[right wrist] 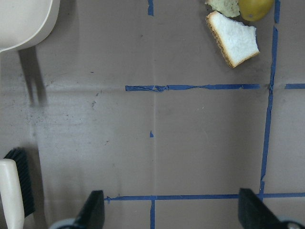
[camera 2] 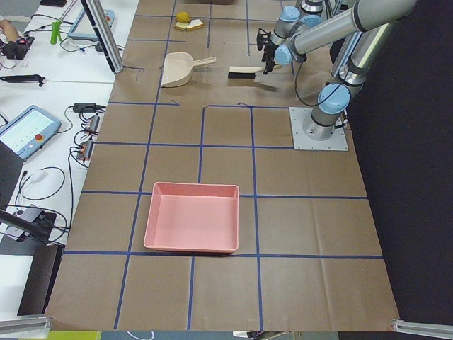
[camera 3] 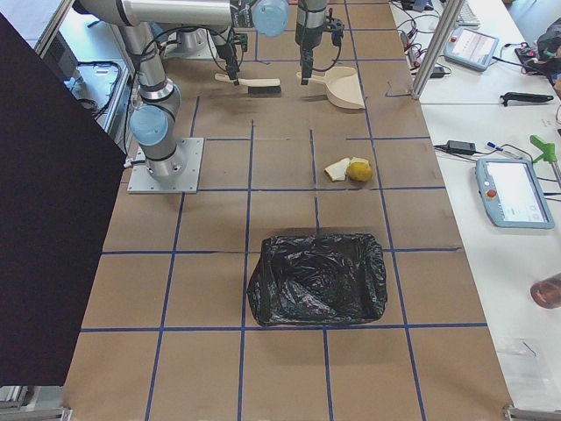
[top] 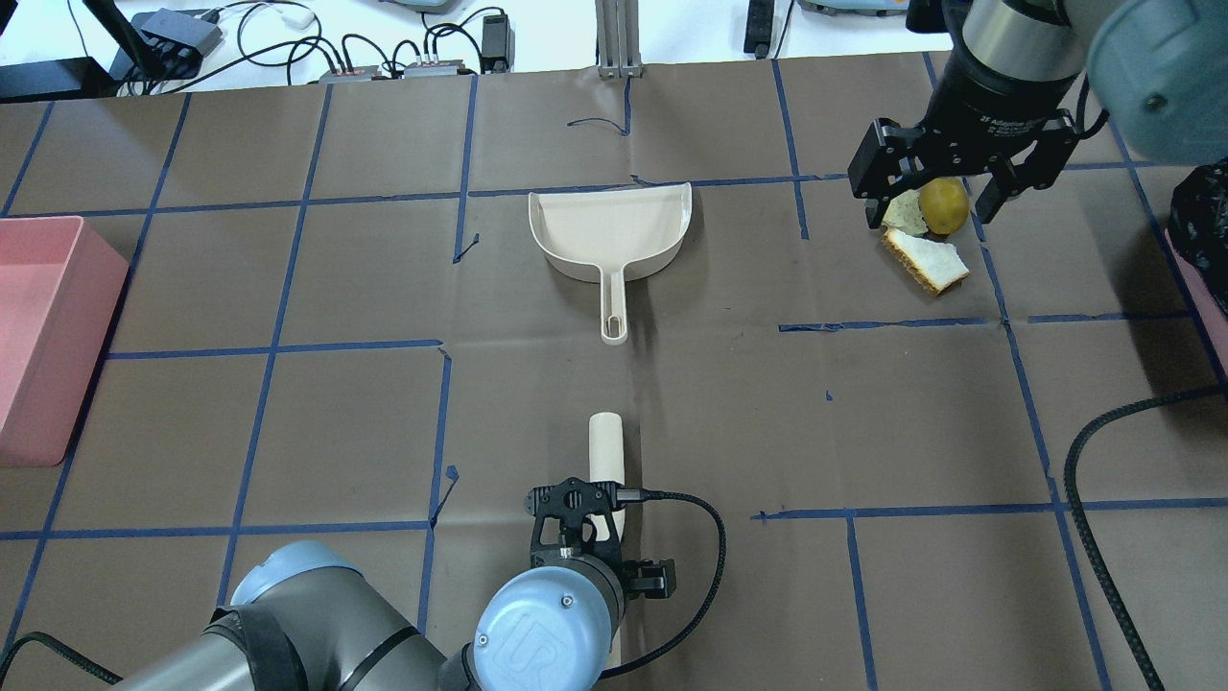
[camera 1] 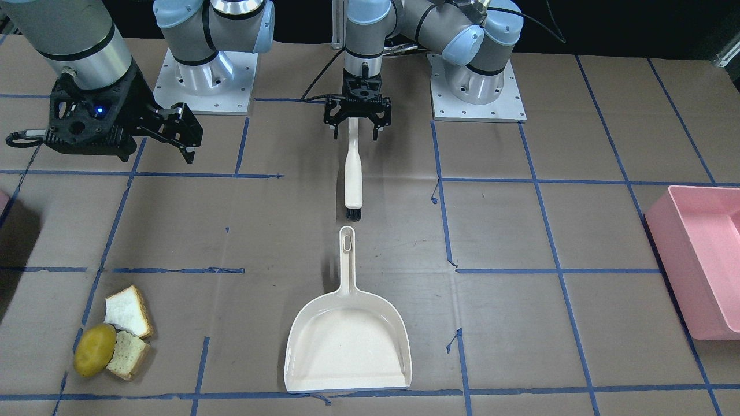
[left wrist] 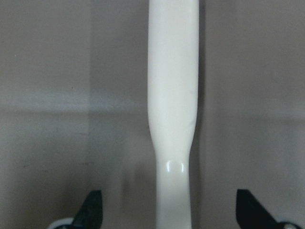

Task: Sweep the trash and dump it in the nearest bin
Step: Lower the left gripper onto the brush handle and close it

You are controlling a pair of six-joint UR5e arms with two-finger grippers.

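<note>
The trash is two bread slices (camera 1: 128, 311) and a yellow-green fruit (camera 1: 94, 349), lying together on the table. My right gripper (camera 1: 186, 138) hangs open well above the table. In the overhead view its open fingers frame the fruit (top: 945, 204), and nothing is between them. My left gripper (camera 1: 355, 134) is open with its fingers on either side of the white brush (camera 1: 353, 173) handle, not clamped. The wrist view shows the handle (left wrist: 172, 95) between wide-apart fingertips. The nearest bin (camera 1: 3, 201) shows as a pink sliver with a dark shadow. From the right it is seen lined with a black bag (camera 3: 317, 276).
A cream dustpan (camera 1: 347, 346) lies mid-table, its handle pointing at the brush bristles. A large pink tub (camera 1: 699, 260) stands at the table's other end. Blue tape lines grid the brown table cover. A black cable (top: 1084, 461) trails near the right arm.
</note>
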